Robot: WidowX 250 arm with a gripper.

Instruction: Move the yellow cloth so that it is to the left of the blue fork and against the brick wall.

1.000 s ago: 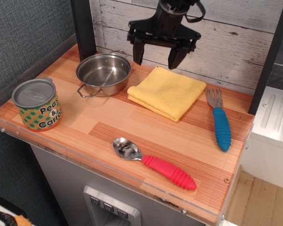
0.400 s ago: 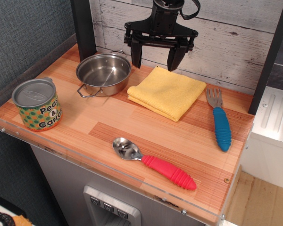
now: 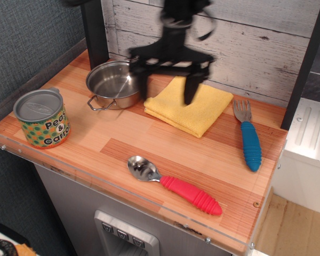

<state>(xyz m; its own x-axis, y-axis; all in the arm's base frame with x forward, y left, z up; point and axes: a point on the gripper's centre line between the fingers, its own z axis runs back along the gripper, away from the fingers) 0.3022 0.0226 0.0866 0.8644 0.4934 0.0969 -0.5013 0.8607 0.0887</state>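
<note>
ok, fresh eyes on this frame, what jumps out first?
The black gripper, motion-blurred, jaws spread wide over the yellow cloth at the back of the counter. Next, the bright colours: the blue fork right of the cloth, a red-handled spoon near the front edge, a steel pot at back left.

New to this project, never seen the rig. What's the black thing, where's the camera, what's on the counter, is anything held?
There is one view, from a camera fixed above and in front of a small wooden counter. The blurred black thing is the robot arm's end effector, with its two fingers spread wide. It hangs over the yellow cloth and holds nothing. The cloth lies folded near the plank back wall. To its right lies the blue fork, to its left a steel pot. Farther left stands a food can, and a red-handled spoon lies near the front edge.
</note>
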